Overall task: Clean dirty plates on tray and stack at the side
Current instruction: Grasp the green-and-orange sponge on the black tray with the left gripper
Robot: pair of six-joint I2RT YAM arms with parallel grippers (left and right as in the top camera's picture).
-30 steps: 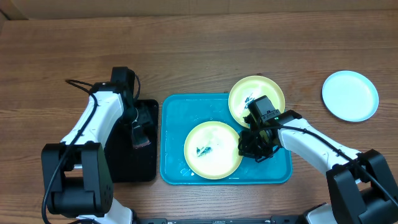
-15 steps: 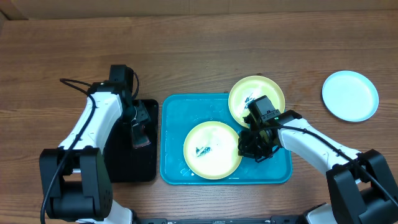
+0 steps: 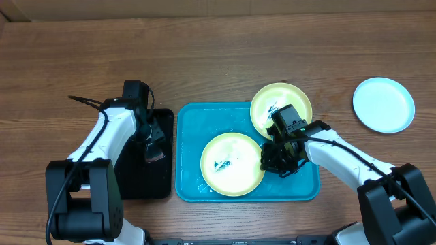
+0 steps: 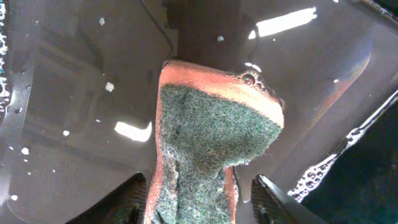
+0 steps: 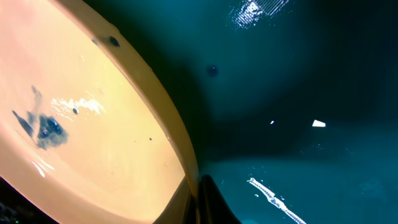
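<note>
The cyan tray point(image 3: 197, 126) lies at the table's centre. One yellow-green plate point(image 3: 232, 164) with a dark smear lies in it. A second smeared yellow-green plate point(image 3: 281, 109) rests over the tray's far right corner. The white-pale blue plate point(image 3: 383, 104) sits on the table at the far right. My right gripper point(image 3: 276, 161) is shut on the right rim of the plate in the tray; the right wrist view shows that rim point(image 5: 93, 124) pinched between the fingers point(image 5: 199, 199) over the tray floor point(image 5: 298, 93). My left gripper point(image 3: 151, 139) is closing on a green-and-orange sponge point(image 4: 214, 137).
A smaller black tray point(image 3: 133, 170) stands left of the cyan one. It holds soapy water with bubbles point(image 4: 317, 177), and the sponge's far end is down on its wet floor point(image 4: 74, 124). The left arm's cable loops out over the table to the left.
The left arm has shifted slightly over the black tray, with the sponge staying in the same spot. The right arm and the plates have not visibly moved.
</note>
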